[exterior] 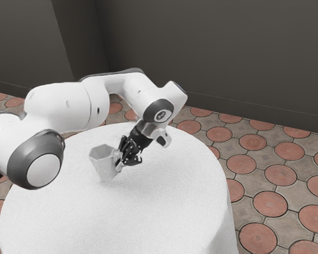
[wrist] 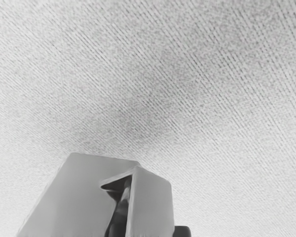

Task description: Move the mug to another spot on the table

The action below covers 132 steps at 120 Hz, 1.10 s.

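A pale grey, faceted mug [exterior: 103, 161] hangs tilted a little above the round white table [exterior: 164, 211], toward the exterior view's left. My black gripper [exterior: 123, 159] is shut on the mug's handle side, with the fingers pinching it at the mug's right. In the wrist view the mug [wrist: 89, 197] fills the space just under my hand, its angular handle facing the camera, with a soft shadow on the cloth beyond it.
The white tablecloth [wrist: 187, 74] stretches wide on every side of the mug. Past the table's edge lies a floor of red round tiles [exterior: 270, 174], with dark walls behind.
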Each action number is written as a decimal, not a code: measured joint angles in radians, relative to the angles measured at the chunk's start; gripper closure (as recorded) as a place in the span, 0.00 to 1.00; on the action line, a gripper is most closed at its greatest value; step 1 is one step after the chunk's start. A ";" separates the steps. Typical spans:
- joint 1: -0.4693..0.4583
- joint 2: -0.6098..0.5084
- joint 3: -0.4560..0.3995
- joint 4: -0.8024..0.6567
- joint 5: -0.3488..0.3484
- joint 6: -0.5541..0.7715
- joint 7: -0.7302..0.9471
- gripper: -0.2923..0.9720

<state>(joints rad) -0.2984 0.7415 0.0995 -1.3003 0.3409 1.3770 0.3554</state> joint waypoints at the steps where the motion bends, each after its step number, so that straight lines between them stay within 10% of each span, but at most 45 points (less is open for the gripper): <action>1: -0.001 0.001 0.000 0.002 0.001 -0.001 0.000 0.83; 80: -0.012 0.073 0.000 0.046 0.010 -0.026 0.006 0.83; 132: -0.013 0.070 -0.001 0.046 -0.004 -0.018 0.013 0.53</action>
<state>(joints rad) -0.3115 0.8114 0.0984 -1.2540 0.3373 1.3587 0.3683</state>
